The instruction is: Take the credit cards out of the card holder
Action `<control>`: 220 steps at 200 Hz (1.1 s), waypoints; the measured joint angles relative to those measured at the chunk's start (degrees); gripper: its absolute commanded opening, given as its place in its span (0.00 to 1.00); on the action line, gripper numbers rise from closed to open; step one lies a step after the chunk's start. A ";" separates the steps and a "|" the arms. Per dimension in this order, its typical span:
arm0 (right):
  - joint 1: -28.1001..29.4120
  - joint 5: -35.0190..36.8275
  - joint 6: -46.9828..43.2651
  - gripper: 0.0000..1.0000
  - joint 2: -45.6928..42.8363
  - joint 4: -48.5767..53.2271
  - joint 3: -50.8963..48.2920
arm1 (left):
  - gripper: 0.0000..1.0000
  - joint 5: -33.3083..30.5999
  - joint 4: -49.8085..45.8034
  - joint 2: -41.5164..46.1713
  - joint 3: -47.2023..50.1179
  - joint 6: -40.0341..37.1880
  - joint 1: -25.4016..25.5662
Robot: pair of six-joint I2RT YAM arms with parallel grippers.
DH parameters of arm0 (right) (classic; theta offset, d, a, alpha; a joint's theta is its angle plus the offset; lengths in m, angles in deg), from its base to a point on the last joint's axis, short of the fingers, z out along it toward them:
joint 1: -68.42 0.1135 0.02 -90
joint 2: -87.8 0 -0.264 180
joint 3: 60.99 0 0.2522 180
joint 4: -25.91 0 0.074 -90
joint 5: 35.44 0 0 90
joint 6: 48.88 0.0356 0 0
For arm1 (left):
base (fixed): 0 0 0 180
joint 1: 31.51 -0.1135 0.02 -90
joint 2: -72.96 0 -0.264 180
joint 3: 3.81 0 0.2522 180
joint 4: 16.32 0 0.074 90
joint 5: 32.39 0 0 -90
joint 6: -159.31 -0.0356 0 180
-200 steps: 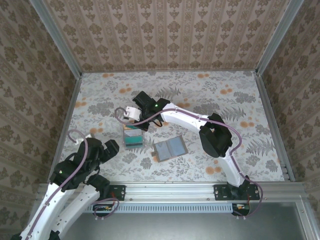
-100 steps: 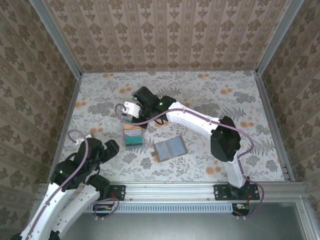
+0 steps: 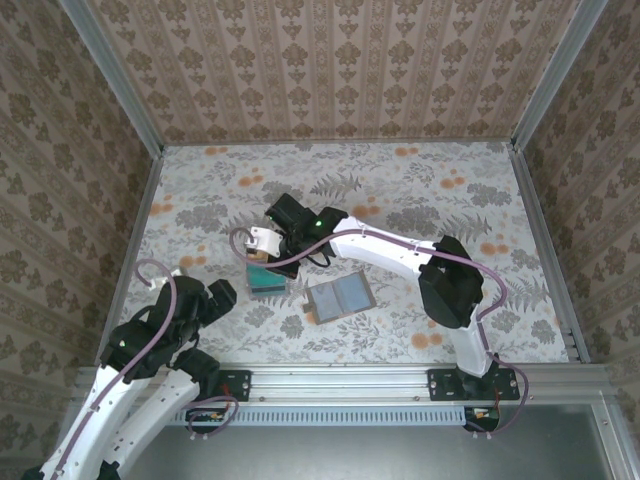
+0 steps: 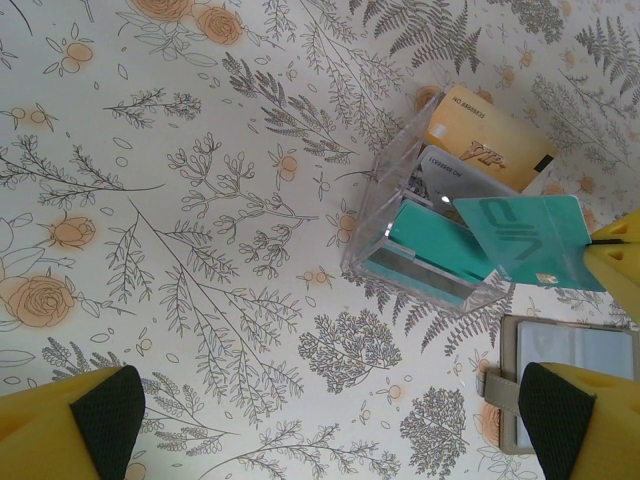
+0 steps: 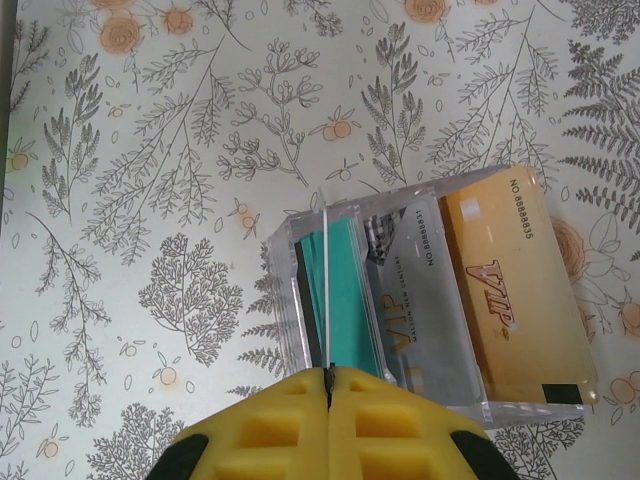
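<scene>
The card holder (image 3: pixel 338 297) lies open on the table, its blue-grey lining up, and its near corner shows in the left wrist view (image 4: pixel 575 380). My right gripper (image 5: pixel 328 385) is shut on a teal credit card (image 4: pixel 525 238), seen edge-on (image 5: pixel 325 290) over the left end of a clear plastic tray (image 5: pixel 290 300). From above, that gripper (image 3: pixel 260 255) hangs at the tray's far end. The tray (image 4: pixel 380 225) holds teal cards (image 5: pixel 350 290), a grey card (image 5: pixel 420 300) and a gold card (image 5: pixel 515 290). My left gripper (image 4: pixel 330 425) stands open over bare table, left of the tray.
Patterned walls (image 3: pixel 330 70) and metal rails (image 3: pixel 540 250) close the table in at the back and sides. The tray (image 3: pixel 266 282) sits just left of the card holder. The left arm (image 3: pixel 150 340) rests near the front left corner.
The right arm has brought its gripper and the teal card nearer and higher, over the clear tray. The left arm and the card holder have not moved.
</scene>
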 measured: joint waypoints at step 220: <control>-2.03 4.85 7.06 0.29 3.48 -4.92 -3.26 | 1.00 1.46 1.03 -1.84 0.00 -0.66 0.00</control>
